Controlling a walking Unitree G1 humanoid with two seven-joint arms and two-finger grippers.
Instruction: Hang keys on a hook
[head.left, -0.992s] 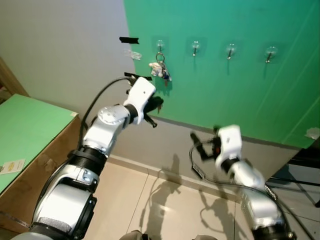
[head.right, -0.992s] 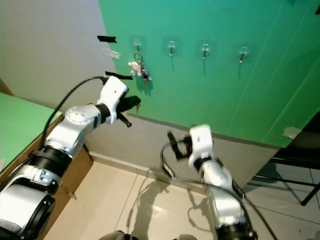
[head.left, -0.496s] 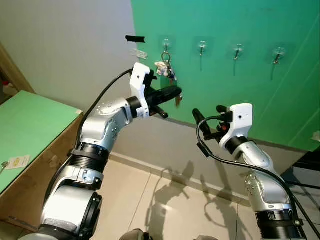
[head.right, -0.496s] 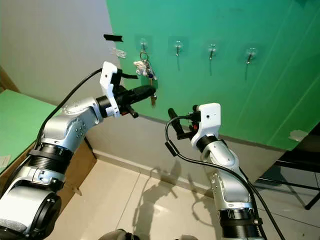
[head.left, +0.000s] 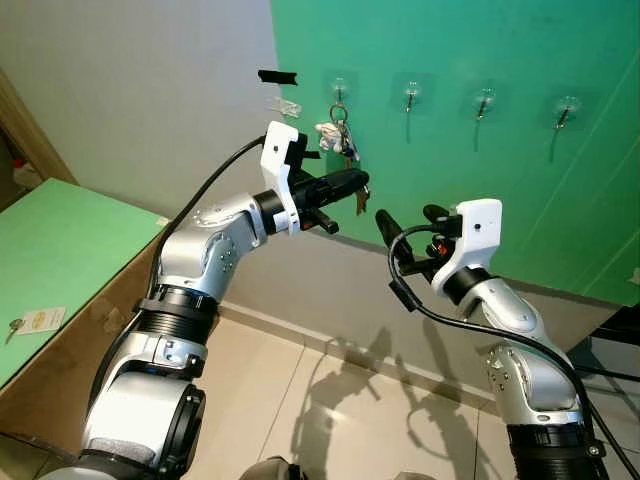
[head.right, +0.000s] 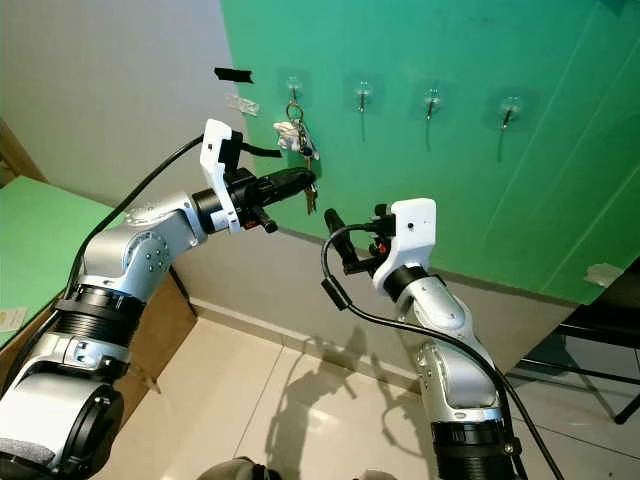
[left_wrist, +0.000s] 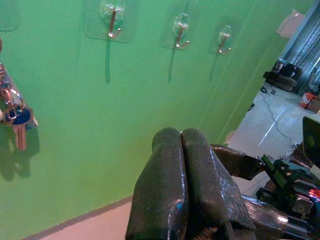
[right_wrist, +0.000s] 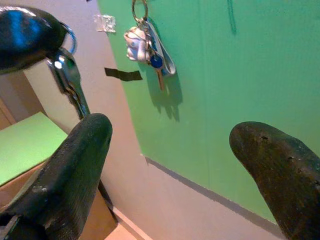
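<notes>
A bunch of keys (head.left: 338, 135) with a blue-headed key hangs on the leftmost of several clear wall hooks (head.left: 340, 86) on the green wall. My left gripper (head.left: 360, 182) is held out just below and right of that bunch. It is shut on the ring of a single silver key (head.left: 358, 201) that dangles under its tip. In the left wrist view the two fingers (left_wrist: 167, 150) press together. My right gripper (head.left: 408, 220) is raised just right of the left one, open, with nothing between its fingers (right_wrist: 85, 145). The dangling key (right_wrist: 70, 80) is visible in the right wrist view.
Other hooks (head.left: 411, 96) (head.left: 484, 101) (head.left: 566, 108) to the right are bare. Black tape (head.left: 278, 76) marks the grey wall. A green-topped cardboard box (head.left: 60, 260) stands at my left. A black chair (head.right: 600, 330) is at the far right, on a tiled floor (head.left: 320, 420).
My right arm has risen from low down to beside the left gripper. The left gripper has turned and stretched toward the right, the key dangling under it.
</notes>
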